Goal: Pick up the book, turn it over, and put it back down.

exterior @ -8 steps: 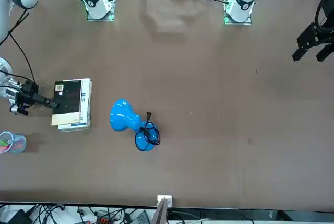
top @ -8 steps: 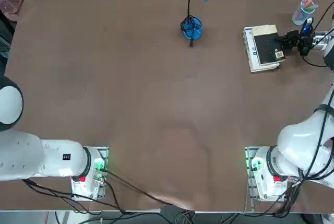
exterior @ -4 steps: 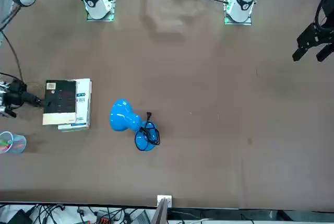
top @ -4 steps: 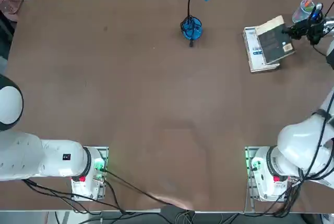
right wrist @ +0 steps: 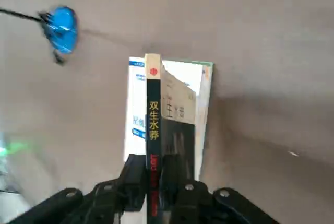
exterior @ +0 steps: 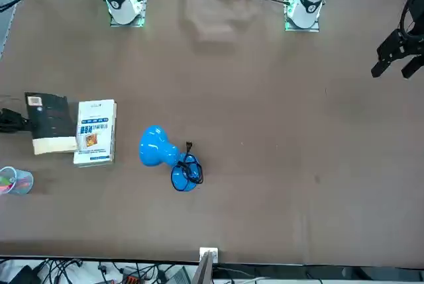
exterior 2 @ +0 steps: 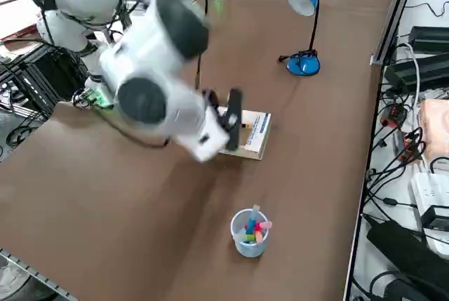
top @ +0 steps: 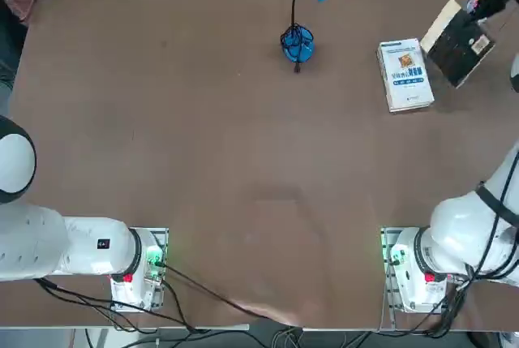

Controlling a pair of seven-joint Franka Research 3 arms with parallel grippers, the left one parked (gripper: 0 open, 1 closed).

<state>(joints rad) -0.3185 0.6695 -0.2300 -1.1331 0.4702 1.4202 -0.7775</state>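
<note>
Book (right wrist: 154, 125), one: thin, black cover, cream band, pale corner mark, gold and red spine characters; gripped by right gripper (right wrist: 154, 174). White book (top: 405, 75), one; blue lamp (exterior: 171, 157), one; cup (exterior 2: 250, 233), one.

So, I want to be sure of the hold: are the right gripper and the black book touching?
Touching: the wrist view shows the right gripper pinching the black book from both sides.

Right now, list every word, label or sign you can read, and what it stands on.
"双生水莽": spine of the black book, held in the right gripper.
Red lettering lower on that spine: too blurred to read.
Blue print on the white book: too small to read surely.
</note>
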